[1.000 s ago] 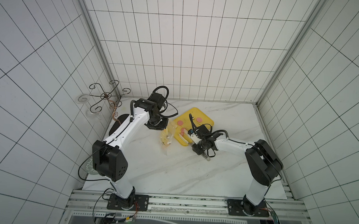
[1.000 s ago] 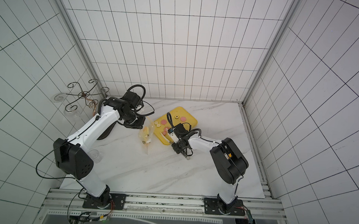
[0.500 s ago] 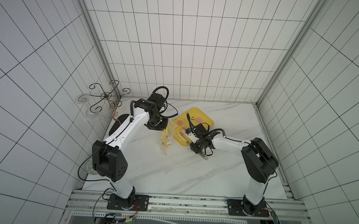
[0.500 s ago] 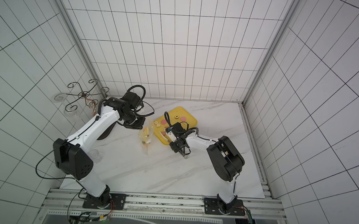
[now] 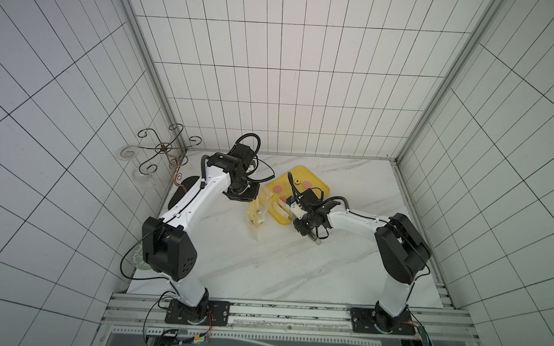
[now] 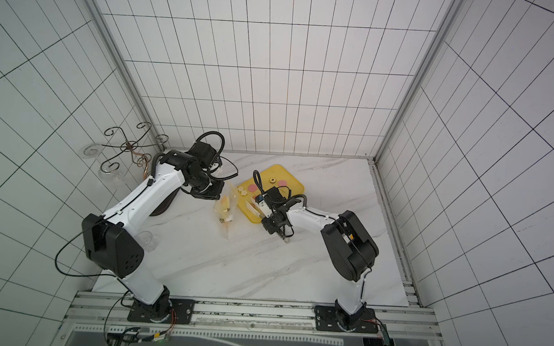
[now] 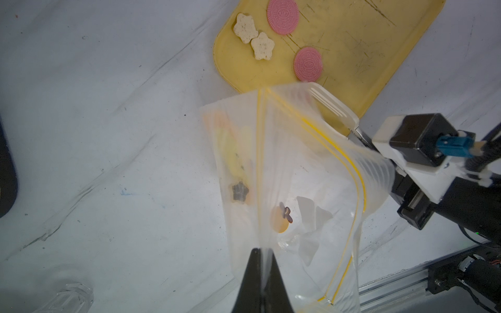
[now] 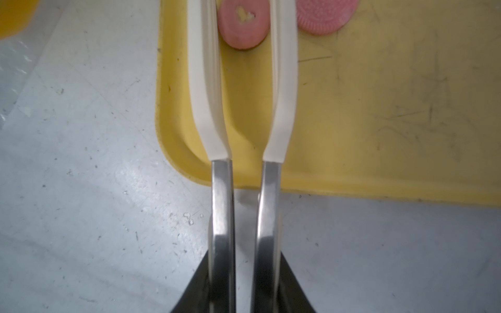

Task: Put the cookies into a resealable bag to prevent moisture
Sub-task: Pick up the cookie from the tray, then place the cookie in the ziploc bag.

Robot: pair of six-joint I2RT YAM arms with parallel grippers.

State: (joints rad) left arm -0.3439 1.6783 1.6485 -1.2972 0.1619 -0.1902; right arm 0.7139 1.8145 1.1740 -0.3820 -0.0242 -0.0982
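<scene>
The resealable bag (image 7: pixel 298 176) hangs clear with a yellow zip line, and my left gripper (image 7: pixel 263 254) is shut on its top edge. A star cookie (image 7: pixel 238 192) and a tan round one (image 7: pixel 279 222) lie inside it. In both top views the bag (image 5: pixel 257 208) (image 6: pixel 226 207) hangs just left of the yellow tray (image 5: pixel 314 185). My right gripper (image 8: pixel 245 271) is shut on metal tongs (image 8: pixel 221 203) with white tips. The tips flank a pink cookie (image 8: pixel 244 21) on the tray (image 8: pixel 379 108), close against its sides. Another pink cookie (image 8: pixel 322 16) lies beside it. Two cream stars (image 7: pixel 245 27) lie near the tray's corner.
A wire stand (image 5: pixel 163 148) and glassware stand at the back left by the wall. A dark oval object (image 5: pixel 180 194) lies under the left arm. A glass (image 5: pixel 141 257) stands near the left arm's elbow. Tiled walls close in three sides of the marble table.
The right arm has carried the tongs left over the tray's near corner, and the tong arms have drawn closer together. The left arm and bag have stayed put.
</scene>
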